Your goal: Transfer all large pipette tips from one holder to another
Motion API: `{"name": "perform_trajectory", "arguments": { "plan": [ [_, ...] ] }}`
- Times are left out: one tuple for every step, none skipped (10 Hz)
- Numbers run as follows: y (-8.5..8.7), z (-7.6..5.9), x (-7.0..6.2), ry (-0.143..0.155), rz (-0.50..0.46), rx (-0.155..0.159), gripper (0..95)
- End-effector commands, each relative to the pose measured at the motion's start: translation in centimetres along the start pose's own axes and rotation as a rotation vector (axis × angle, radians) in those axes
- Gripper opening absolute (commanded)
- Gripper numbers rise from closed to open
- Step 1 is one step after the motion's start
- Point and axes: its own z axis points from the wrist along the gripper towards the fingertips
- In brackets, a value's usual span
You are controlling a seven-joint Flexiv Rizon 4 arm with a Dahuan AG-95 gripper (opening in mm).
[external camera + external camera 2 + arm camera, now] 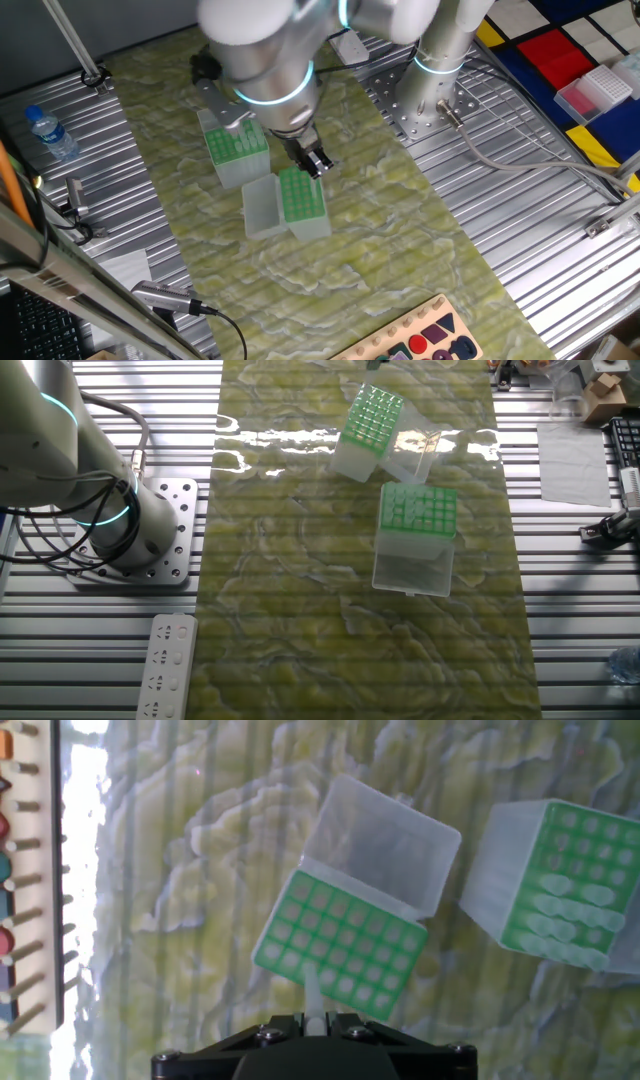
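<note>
While the desk (400,260) carries both racks, the near rack (340,945) looks mostly empty; the fingers (315,1018) pinch one pipette tip (312,992) above it — light, slick, thin-walled — best gripped near its round top.

Lighting is bright and even. In the other fixed view, white glare streaks the green mat (300,560) just left of the upper tip box (368,420). The hand view blows out white along its left edge and looks soft. The arm (270,50) blurs close to the lens.
</note>
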Motion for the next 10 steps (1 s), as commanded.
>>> {"name": "perform_trajectory", "arguments": {
  "plan": [
    [-0.3, -0.7, 0.1, 0.038, -0.005, -0.006, 0.0],
    [-0.4, -0.9, 0.1, 0.052, -0.006, -0.008, 0.0],
    [-0.5, -1.0, 0.2, 0.063, -0.006, -0.010, 0.0],
    [-0.5, -1.4, 0.2, 0.078, -0.004, -0.011, 0.0],
    [-0.5, -1.7, 0.2, 0.086, -0.005, -0.013, 0.0],
    [-0.6, -2.1, 0.2, 0.106, -0.006, -0.016, 0.0],
    [-0.8, -2.5, 0.3, 0.116, -0.009, -0.017, 0.0],
    [-1.1, -2.8, 0.4, 0.122, -0.015, -0.019, 0.0],
    [-1.4, -3.1, 0.5, 0.123, -0.023, -0.019, 0.0],
    [-1.6, -3.4, 0.6, 0.124, -0.027, -0.018, 0.0]
  ]
}}
